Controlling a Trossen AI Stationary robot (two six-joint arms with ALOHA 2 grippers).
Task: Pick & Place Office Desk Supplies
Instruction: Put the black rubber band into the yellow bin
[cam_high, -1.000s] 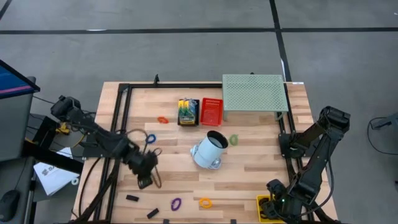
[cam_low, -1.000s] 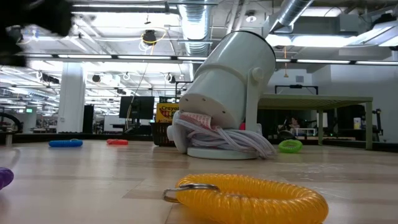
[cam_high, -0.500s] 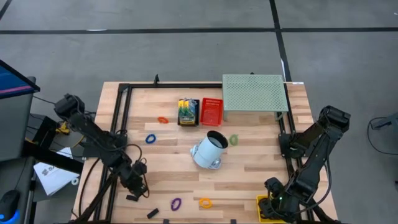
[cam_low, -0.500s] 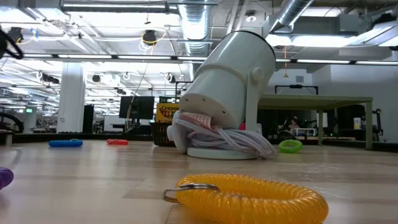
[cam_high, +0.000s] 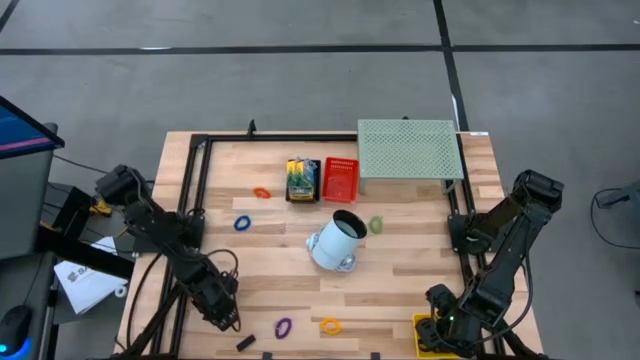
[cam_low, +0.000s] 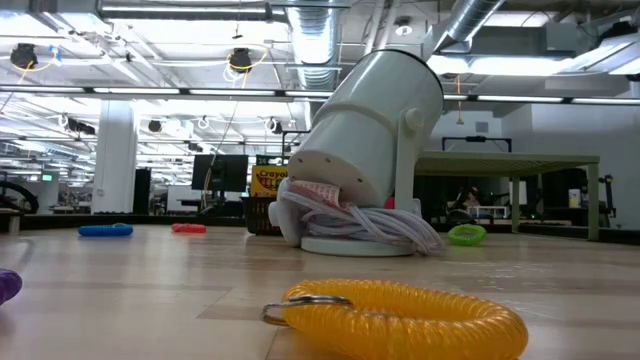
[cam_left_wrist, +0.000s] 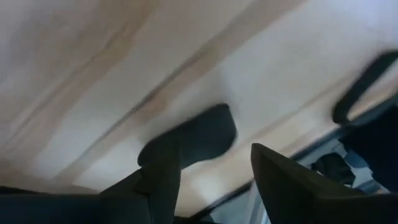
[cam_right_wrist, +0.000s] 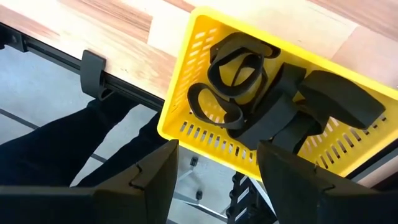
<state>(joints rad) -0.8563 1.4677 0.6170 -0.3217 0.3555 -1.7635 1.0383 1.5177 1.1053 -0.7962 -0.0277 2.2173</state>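
Fluorescent strip lights (cam_low: 200, 92) are glowing along an open ceiling crossed by silver ducts (cam_low: 318, 45) and pipes, while a white pillar (cam_low: 115, 160) is standing at the left of the hall. Grey concrete floor (cam_high: 300, 90), marked with dark lines, is surrounding the wooden table (cam_high: 400, 275).

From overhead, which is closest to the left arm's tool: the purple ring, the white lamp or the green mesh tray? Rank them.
Measured from the left tool, at the table's near-left edge:
1. Purple ring, just to its right.
2. White lamp, mid-table.
3. Green mesh tray, far right corner.
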